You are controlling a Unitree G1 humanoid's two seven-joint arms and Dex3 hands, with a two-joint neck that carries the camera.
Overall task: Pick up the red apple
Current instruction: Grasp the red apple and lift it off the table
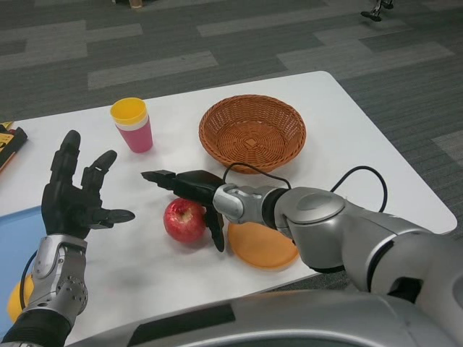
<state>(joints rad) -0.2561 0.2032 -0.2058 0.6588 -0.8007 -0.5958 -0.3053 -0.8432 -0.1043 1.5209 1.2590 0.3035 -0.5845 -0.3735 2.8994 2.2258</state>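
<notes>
Head view: the right hand (189, 194) is spread about the red apple (184, 220) (nothing gripped); fingers should be closed evenly before lifting.

A red apple (184, 220) is being straddled by the spread fingers of the right hand (189, 194); firm contact cannot be confirmed. The left hand (74, 195) is being held open, well apart.
</notes>
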